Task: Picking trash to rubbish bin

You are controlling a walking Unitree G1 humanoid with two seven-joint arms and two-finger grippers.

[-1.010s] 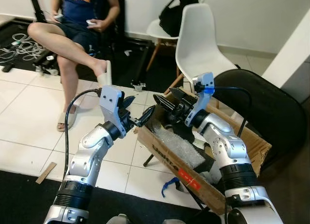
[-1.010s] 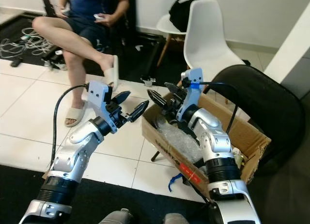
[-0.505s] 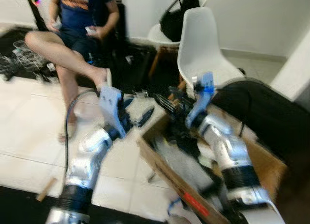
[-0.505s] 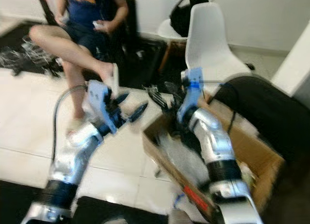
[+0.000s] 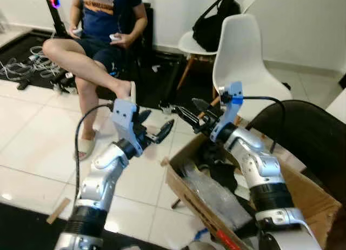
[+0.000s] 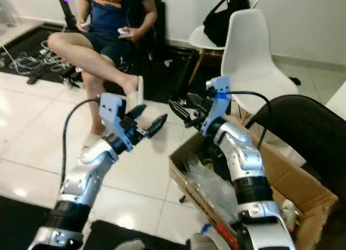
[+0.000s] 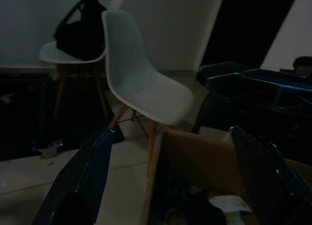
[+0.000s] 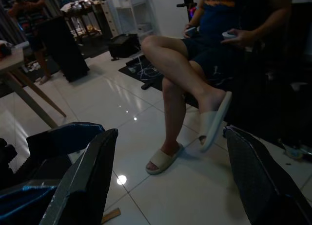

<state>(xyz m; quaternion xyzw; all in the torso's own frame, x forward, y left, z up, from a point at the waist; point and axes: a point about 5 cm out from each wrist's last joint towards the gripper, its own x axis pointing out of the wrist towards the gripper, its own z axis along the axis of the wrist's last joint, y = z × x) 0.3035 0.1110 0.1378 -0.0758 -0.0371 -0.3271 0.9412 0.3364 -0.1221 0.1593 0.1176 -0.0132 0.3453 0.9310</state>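
Left eye view: the left gripper (image 5: 157,132) and right gripper (image 5: 193,113) hover with fingers spread wide, empty, near the far-left corner of the cardboard box (image 5: 190,194). The box, holding crumpled clear plastic (image 5: 208,191), lies below and to the right, nearer the right arm.

Left wrist view: the box (image 7: 195,161) sits between the parted fingers.

Right wrist view: wide fingers frame a seated person (image 8: 195,64).

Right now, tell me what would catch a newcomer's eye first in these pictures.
Two silver arms are raised in front of the camera, the left gripper and right gripper both with fingers spread open and holding nothing. Below the right arm sits an open cardboard box with crumpled clear plastic wrap in it. Beyond, a person sits cross-legged on the left, and a white chair stands behind the box.
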